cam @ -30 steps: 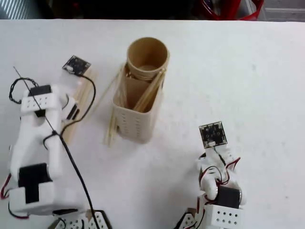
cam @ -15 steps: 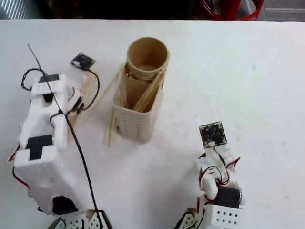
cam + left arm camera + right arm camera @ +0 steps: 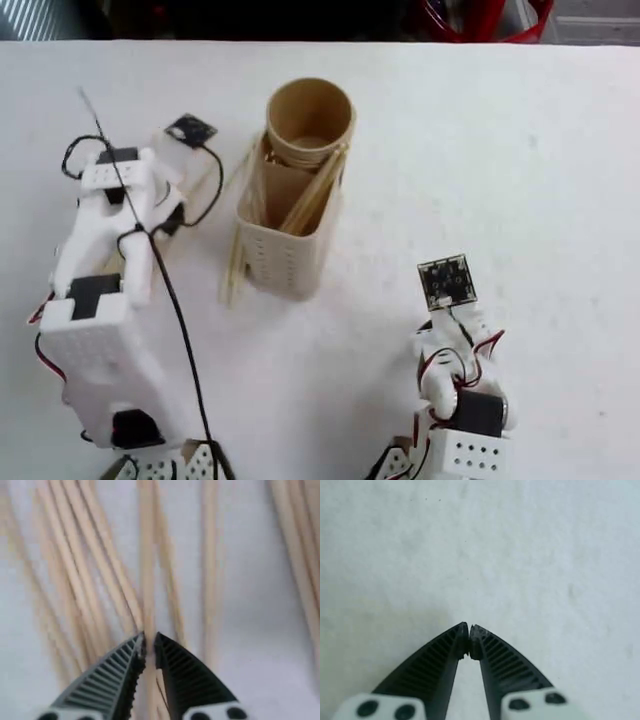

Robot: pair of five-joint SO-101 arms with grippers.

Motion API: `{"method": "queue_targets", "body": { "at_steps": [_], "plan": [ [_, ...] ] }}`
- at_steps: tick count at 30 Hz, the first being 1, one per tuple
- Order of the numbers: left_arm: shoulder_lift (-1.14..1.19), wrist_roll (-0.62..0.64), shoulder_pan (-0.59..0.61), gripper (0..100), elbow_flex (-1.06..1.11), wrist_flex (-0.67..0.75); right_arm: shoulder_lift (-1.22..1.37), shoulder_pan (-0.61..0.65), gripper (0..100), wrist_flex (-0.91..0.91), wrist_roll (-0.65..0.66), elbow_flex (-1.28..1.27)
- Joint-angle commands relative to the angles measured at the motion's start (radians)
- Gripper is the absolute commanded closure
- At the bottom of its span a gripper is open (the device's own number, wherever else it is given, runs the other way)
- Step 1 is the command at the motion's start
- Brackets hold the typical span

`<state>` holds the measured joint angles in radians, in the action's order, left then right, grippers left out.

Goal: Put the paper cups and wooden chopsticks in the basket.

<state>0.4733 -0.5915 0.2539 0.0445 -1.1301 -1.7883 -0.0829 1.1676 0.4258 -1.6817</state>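
We look down on a white table [image 3: 520, 150] with two arms at its near edge. The left arm [image 3: 95, 310] is the biggest thing on it, stretched forward beside the basket [image 3: 285, 255], which stands near the middle where either arm could reach it. The right arm [image 3: 460, 420] sits folded well apart from the basket, and we judge it is parked to keep out of the way. The paper cups [image 3: 340, 130] are nested in a stack and stand upright in the far end of the basket, so that half of the job looks done to us. Several sticks [image 3: 318, 192] lean inside the basket against the cup stack, the slant being what long sticks do in a short container. A few more [image 3: 233, 270] lie on the table touching the basket's left wall. The remaining wooden chopsticks [image 3: 100, 570] lie fanned out on the table below the left gripper [image 3: 149, 642], whose jaws are drawn almost together on a single stick running into the slim gap; we take that as a pinch to lift one from the spread. The right gripper [image 3: 469, 641] has its tips pressed together on nothing, over bare table.
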Motion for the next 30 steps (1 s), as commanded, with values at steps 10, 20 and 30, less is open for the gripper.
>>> {"method": "queue_targets", "body": {
  "at_steps": [10, 20, 30],
  "plan": [
    [-0.159, 0.026, -0.025, 92, -0.072, -0.109, -0.002, -0.002, 98.1, -0.012, -0.002, -0.009],
    [-0.252, 0.04, 0.154, 84, -0.157, -0.041, -0.002, -0.002, 98.1, -0.012, -0.002, -0.009],
    [0.111, 0.397, 0.193, 85, -0.258, 0.175, -0.002, -0.002, 98.1, -0.012, -0.002, -0.009]
  ]
}}
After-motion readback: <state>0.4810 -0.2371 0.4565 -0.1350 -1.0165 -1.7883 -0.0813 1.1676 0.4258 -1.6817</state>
